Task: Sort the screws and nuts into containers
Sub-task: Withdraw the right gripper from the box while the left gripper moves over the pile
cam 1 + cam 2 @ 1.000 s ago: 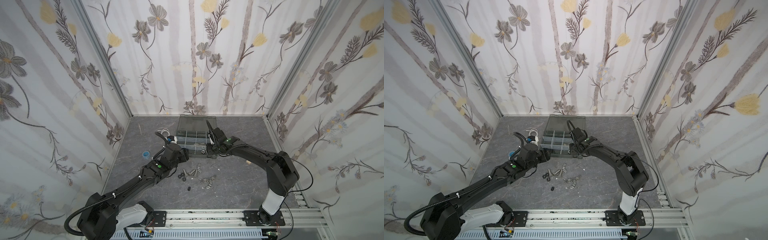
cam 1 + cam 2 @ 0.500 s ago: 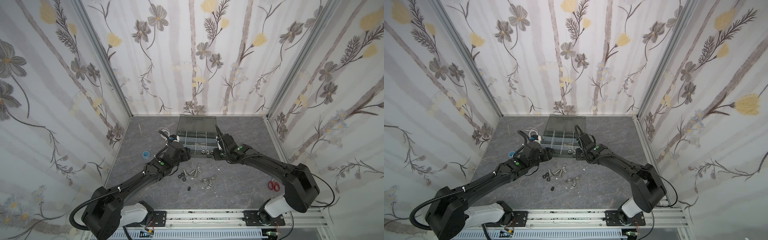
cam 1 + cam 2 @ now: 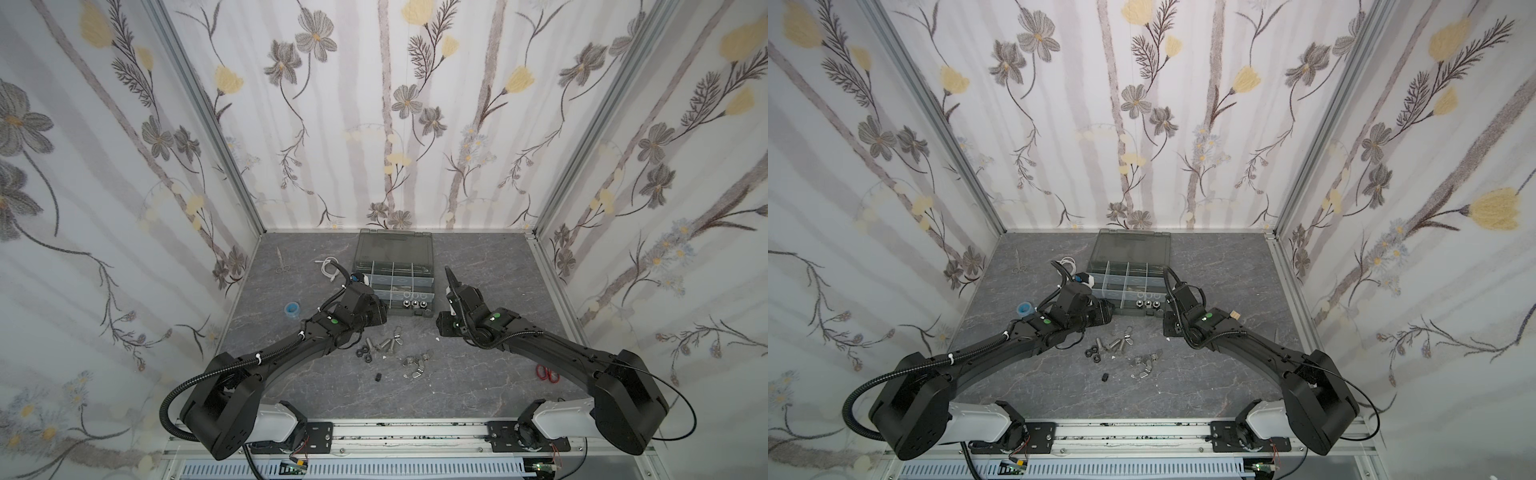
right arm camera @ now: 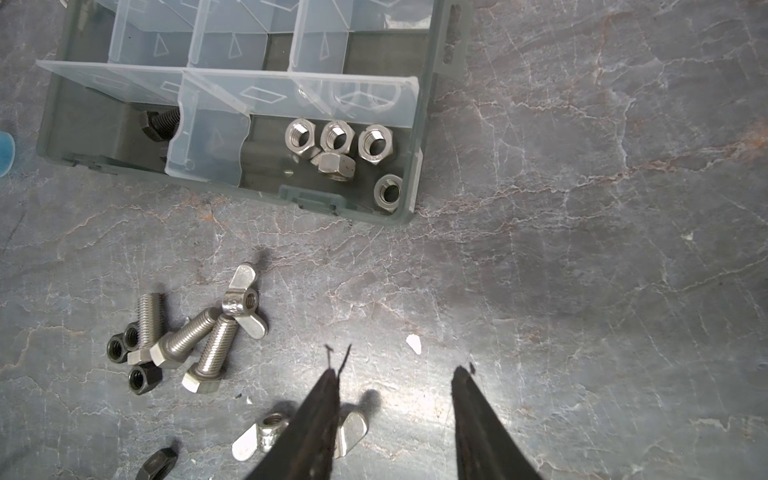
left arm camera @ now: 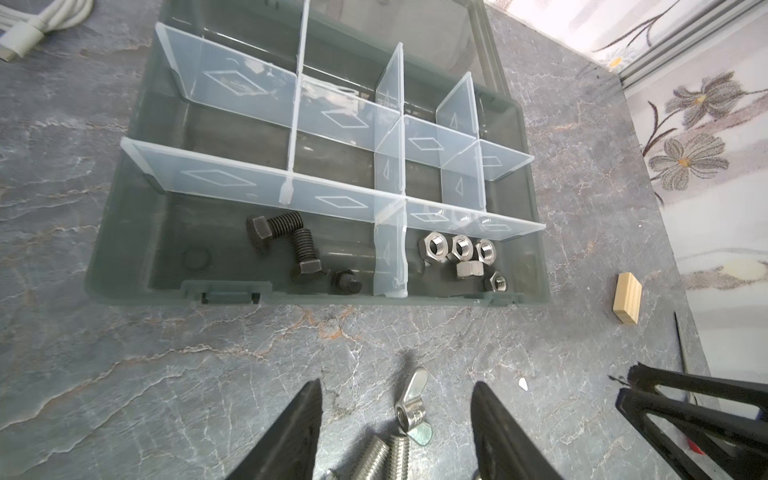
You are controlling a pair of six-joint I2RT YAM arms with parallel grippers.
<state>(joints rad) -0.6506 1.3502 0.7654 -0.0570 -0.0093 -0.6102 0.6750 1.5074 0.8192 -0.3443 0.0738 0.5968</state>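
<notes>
my left jaws hang released near a silver metal wing nut (image 5: 406,413) on the grey tabletop (image 5: 166,353). right jaws: released, empty.

Robot lab test cell: floral-papered panels (image 3: 395,124) on aluminium posts (image 3: 199,112) box in grey marble-look table (image 3: 478,257), ahead of and beside left end effector (image 5: 395,381) and right end effector (image 4: 395,369); black arms (image 3: 291,349) bolted to slotted rail (image 3: 407,434) behind them

Arms (image 3: 291,353) matte black; base housings (image 3: 274,424) white; wrist dots (image 3: 332,320) green; cables (image 3: 163,413) black, corrugated.
</notes>
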